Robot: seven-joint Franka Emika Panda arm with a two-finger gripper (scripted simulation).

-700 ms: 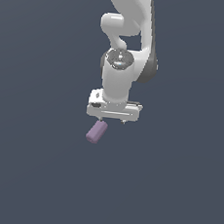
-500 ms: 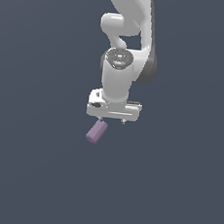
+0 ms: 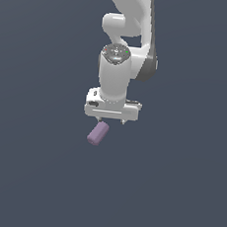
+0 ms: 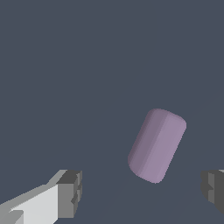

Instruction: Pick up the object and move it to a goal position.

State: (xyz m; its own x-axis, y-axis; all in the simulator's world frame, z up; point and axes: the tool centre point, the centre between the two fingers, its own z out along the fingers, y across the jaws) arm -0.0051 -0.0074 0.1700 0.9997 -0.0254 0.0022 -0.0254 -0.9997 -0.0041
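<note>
Little had changed in that last moment: the claw [image 3: 111, 120] still hung with its jaws apart just above the lavender cylinder [image 3: 98, 133], which lay tilted, ungrasped, so the pickup remained ahead.

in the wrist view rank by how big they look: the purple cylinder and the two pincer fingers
1. purple cylinder
2. the finger with the white body
3. the other finger, cut off by the frame edge, so its rank is unsure.
</note>
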